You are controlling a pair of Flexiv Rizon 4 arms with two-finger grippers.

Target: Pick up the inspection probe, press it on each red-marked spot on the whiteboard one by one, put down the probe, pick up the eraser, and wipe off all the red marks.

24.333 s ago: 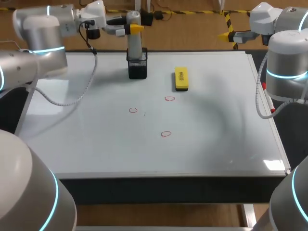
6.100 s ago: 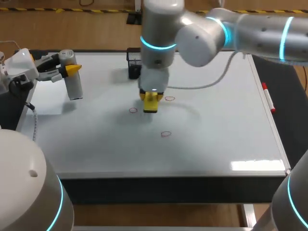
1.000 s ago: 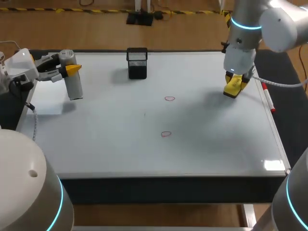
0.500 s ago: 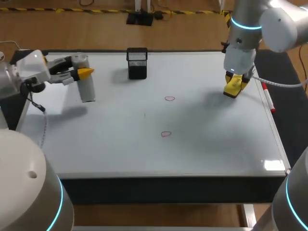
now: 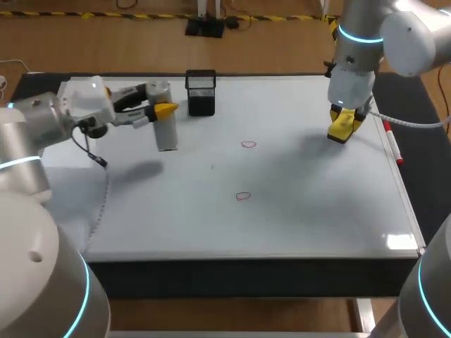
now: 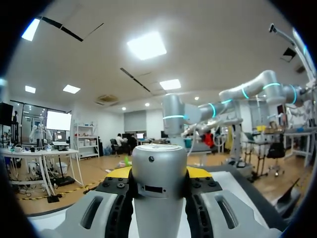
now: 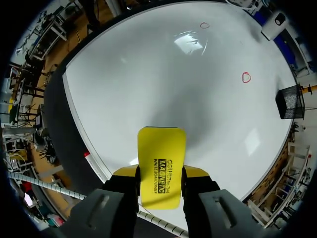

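The left gripper [image 5: 161,110] gripped the probe [image 5: 165,132] upright near the whiteboard's [image 5: 317,218] far edge, while the right gripper [image 5: 346,115] clasped the eraser [image 5: 340,132] near its right edge.

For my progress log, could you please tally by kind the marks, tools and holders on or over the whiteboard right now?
Red marks: 2
Inspection probe: 1
Eraser: 1
Black mesh holder: 1
Total: 5
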